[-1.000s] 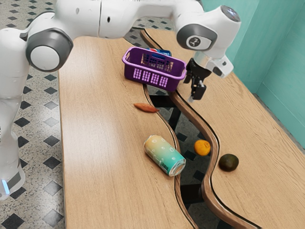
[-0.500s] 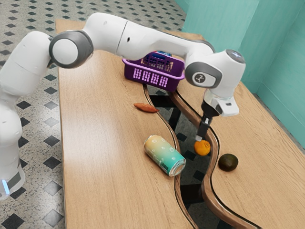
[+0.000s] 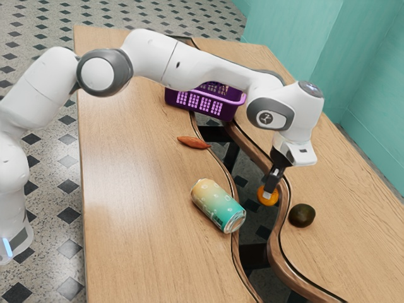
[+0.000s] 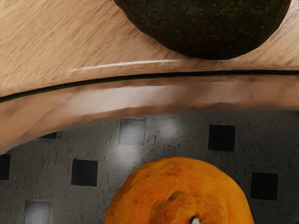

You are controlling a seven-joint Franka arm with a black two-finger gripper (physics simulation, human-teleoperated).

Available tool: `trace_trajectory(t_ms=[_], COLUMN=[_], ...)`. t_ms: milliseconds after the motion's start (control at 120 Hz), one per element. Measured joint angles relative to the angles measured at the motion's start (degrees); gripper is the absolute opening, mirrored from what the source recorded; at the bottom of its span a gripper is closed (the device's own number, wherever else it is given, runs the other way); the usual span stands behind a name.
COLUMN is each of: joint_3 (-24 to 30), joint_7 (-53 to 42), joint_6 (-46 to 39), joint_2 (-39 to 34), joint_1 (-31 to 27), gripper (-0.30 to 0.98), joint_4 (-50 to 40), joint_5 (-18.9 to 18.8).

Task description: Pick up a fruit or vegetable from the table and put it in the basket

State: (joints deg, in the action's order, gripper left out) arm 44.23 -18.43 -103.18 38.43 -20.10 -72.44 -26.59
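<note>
Orange [image 4: 140, 200] right at gripper [image 3: 268, 194], wide or narrow can't tell; reach looks abt done, lift & drop in basket [image 3: 202, 106], well apart, TBD.

The table [image 3: 139, 221] looks like pale grained wood, its curved inner edges smooth and shiny; beside those edges, the can [image 3: 218, 205] has a glossy metal end, the avocado [image 4: 205, 28] a rough, pebbled skin. The orange fruit [image 4: 177, 176] looks bumpy round its stem, the purple basket [image 3: 202, 105] like plastic
</note>
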Motion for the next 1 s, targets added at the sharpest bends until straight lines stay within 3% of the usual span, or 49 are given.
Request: trace_trajectory(t_ms=[400,558,692,742,850,1000], joint_3=[0.2,0.1,0.1,-0.1,-1.1,-11.2], joint_7=[-2.0,-2.4,-2.4,-2.5,-2.5,-2.6], joint_6=[-0.9,-1.0,-1.1,-1.1,0.1,2.4], joint_2=[2.3,2.3,1.4,-1.6,-11.4,-26.8], joint_1=[0.2,0.2,0.1,-0.5,-3.2,-4.9], gripper=[0.68,0.4,0.3,0.25,0.31,0.33], joint_4=[-0.1,-0.1,-0.1,-0.5,-2.3,-9.1], joint_5=[0.4,0.4,0.0,0.1,1.6,7.7])
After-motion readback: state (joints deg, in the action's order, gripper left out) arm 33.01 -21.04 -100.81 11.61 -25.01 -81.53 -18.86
